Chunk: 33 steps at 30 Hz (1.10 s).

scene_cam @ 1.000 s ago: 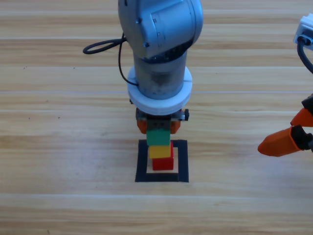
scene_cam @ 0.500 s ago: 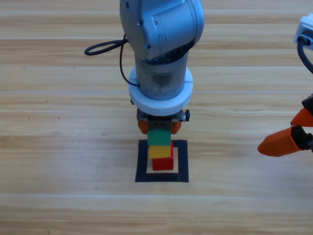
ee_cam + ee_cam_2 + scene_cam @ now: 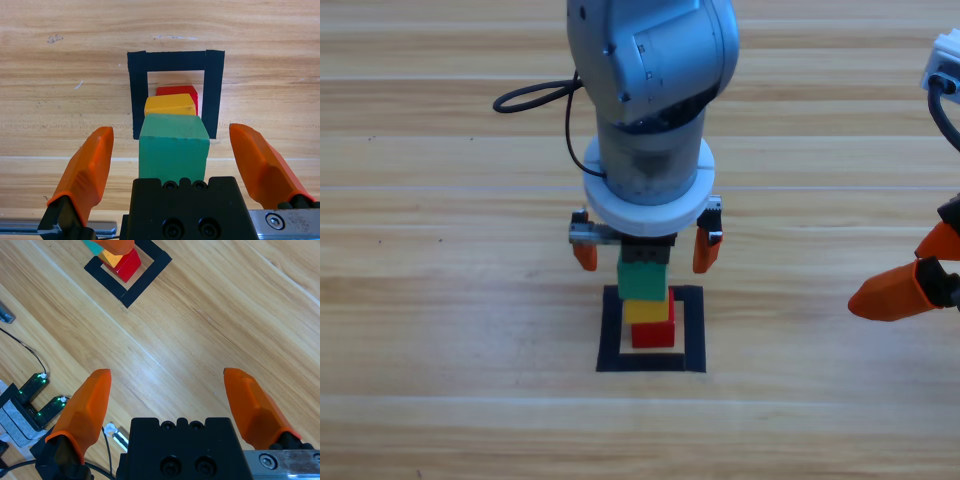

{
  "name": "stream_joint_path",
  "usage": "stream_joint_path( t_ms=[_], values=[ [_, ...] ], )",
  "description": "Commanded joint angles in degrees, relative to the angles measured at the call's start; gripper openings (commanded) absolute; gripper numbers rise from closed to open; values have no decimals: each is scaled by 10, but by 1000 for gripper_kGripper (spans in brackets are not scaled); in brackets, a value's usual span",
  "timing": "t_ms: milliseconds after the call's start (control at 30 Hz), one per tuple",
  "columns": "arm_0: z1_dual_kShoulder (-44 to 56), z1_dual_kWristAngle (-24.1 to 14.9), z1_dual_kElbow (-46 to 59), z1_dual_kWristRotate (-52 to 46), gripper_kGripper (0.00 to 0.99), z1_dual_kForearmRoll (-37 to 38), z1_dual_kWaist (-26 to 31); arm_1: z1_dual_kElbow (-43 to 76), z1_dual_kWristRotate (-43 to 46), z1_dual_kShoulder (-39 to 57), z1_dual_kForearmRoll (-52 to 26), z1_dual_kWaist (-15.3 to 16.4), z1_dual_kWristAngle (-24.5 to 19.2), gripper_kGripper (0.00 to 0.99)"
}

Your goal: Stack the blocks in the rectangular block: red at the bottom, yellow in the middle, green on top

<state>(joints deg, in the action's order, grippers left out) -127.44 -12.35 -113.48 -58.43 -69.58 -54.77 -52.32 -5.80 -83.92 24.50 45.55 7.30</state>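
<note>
Green (image 3: 642, 279) sits on top, yellow (image 3: 648, 311) under it, red (image 3: 653, 333) on the table (image 3: 440, 330): three cubes, one column, standing upright inside the tape square (image 3: 651, 329). The stack's long axis runs straight up from the wood. From above it stands toward the back of the square's bare middle, with open wood in front of the red cube and tape well clear on both sides.

The left pincer (image 3: 645, 250) hangs right over the column, spread wide, one orange jaw off to each side of the green cube and neither one touching it. The left wrist view confirms it: the green cube (image 3: 173, 150) fills the middle, with clear table showing between it and each jaw. Above it in that view the yellow cube (image 3: 170, 104) peeks out, then a sliver of red (image 3: 176, 90), all framed by the black square (image 3: 175, 61).

The cubes are not perfectly flush. Red pokes out a little to the right of yellow in the high view, and green looks set slightly left, though the camera angle may account for part of that. Faces look roughly square to the tape edges.

Over on the right edge the right pincer (image 3: 920, 270) waits, well apart from the stack. Its own wrist view shows both jaws spread with only bare wood between them, and the square (image 3: 131, 271) with the stack far off at the top; the red cube (image 3: 126, 266) is the only block seen plainly there.
</note>
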Motion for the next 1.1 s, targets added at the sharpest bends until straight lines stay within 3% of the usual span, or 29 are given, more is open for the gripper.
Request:
stream_joint_path(
  t_ms=[33, 200, 433, 700, 933, 1100],
  values=[
    [5, -41, -59, -22, 990, -39, -46, -7, -2, -5, 13, -13, -6, 989],
    [65, -131, -25, -70, 990, -48, -133, -15, 1, -4, 20, -13, -13, 989],
    [83, -195, 70, -129, 990, -40, -216, -36, 3, -28, 35, 11, -31, 989],
    [129, -214, 143, -161, 990, -26, -246, -50, 7, -45, 50, 54, -34, 989],
    [217, -230, 179, -166, 990, -26, -246, -51, 6, -48, 54, 55, -33, 989],
    [329, -234, 310, -172, 990, 31, -246, -51, 7, -48, 54, 55, -33, 989]
  ],
)
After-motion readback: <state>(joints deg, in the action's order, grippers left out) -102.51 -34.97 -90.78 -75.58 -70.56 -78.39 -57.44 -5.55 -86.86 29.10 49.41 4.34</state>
